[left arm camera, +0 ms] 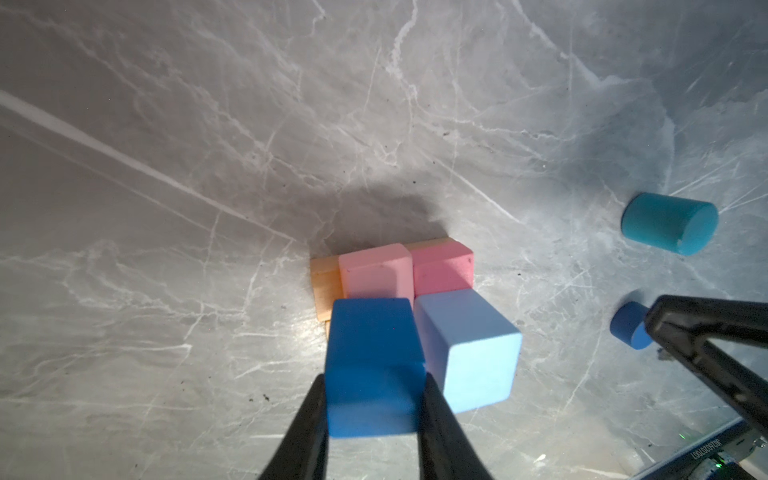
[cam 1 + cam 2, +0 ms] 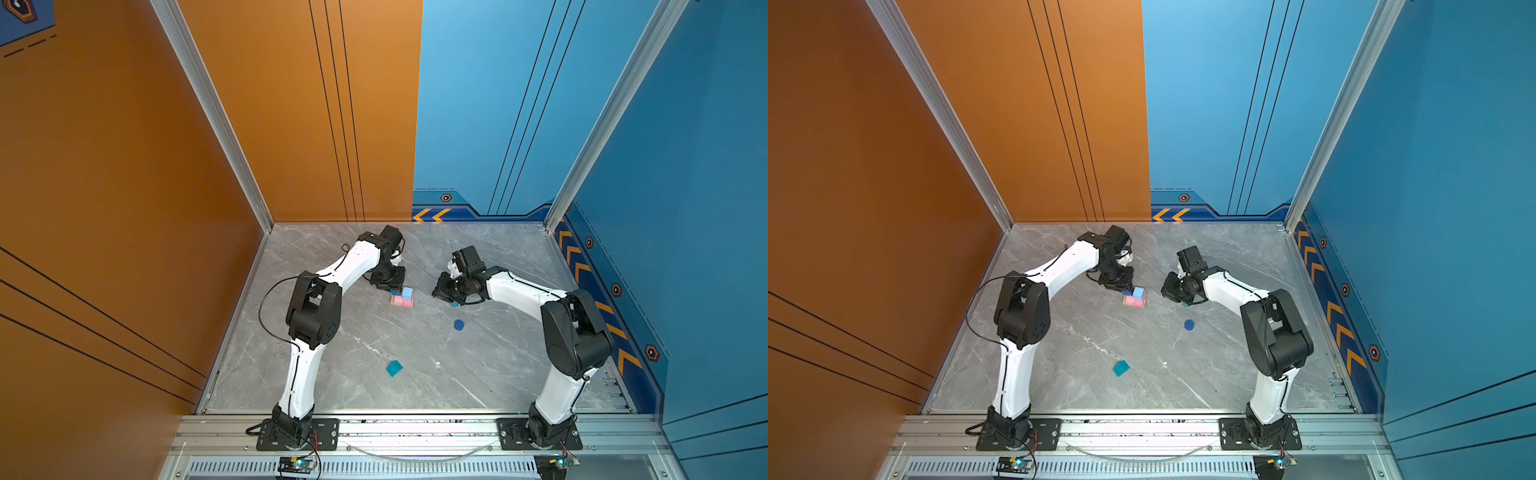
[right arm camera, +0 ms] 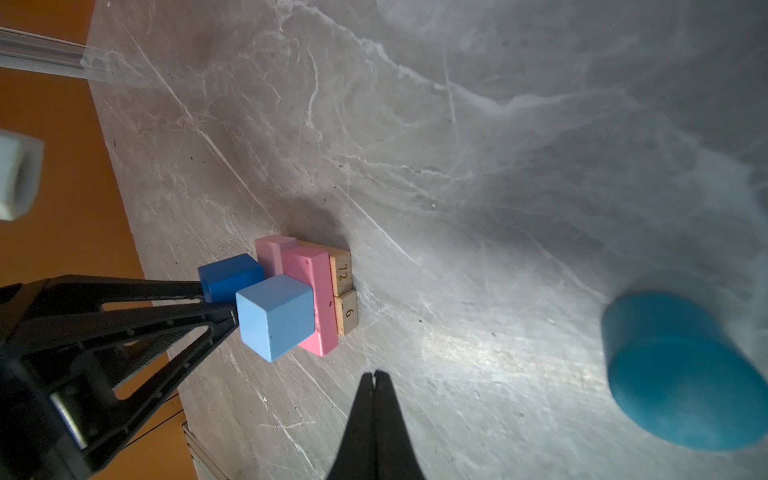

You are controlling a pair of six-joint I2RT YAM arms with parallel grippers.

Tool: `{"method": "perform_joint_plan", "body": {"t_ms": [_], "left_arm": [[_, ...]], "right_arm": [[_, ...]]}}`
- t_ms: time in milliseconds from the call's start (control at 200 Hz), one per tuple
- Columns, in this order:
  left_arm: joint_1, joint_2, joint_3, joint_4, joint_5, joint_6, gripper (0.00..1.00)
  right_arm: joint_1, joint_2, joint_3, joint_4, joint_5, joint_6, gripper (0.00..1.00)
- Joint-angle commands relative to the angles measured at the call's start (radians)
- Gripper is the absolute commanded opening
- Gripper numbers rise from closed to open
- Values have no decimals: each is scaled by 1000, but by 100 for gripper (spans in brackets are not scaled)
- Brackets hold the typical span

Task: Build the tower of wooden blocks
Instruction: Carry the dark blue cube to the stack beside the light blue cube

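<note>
Wood block tower (image 2: 402,297) stands on the gray table (image 2: 332,374) in both top views, in the far half and close to the middle; its light-blue cube (image 2: 407,293) sits on top of the pink bars (image 2: 398,300); the left gripper (image 2: 394,290) reaches down to the tower from the far left; the right gripper (image 2: 435,291) hangs low to the right of the tower, apart from it; a teal cylinder (image 2: 455,304) peeks out from under the right gripper; a dark-blue cylinder (image 2: 1189,324) lies a bit nearer than that; a teal cube (image 2: 1121,368) sits alone, much nearer than the tower. In the left wrist view the left gripper's two fingers (image 1: 307,424) are partly apart and press on both sides of the dark-blue cube (image 1: 374,332), so it has hold of that cube; the dark-blue cube is just beside the light-blue cube, over the two pink bars, which lie side by side on the tan bars (image 1: 326,286); I cannot tell if it rests on a pink bar or hangs just above. In the right wrist view the right gripper's tips are pressed together with nothing between them; the tower is in front of them; the tan bars are at the bottom, with 12 and 6 on their ends; the teal cylinder is close by, big and blurry.
</note>
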Motion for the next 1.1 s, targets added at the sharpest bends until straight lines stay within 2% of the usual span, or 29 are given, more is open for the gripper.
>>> {"method": "perform_joint_plan", "body": {"t_ms": [0, 521, 1096], "left_arm": [[-9, 13, 30, -25, 24, -11, 28], [-12, 8, 33, -33, 20, -10, 36], [-15, -6, 33, -39, 14, -8, 39]], "right_arm": [[-6, -17, -13, 7, -4, -14, 4], [-7, -13, -15, 13, -5, -13, 4], [-7, -16, -17, 16, -5, -12, 4]]}}
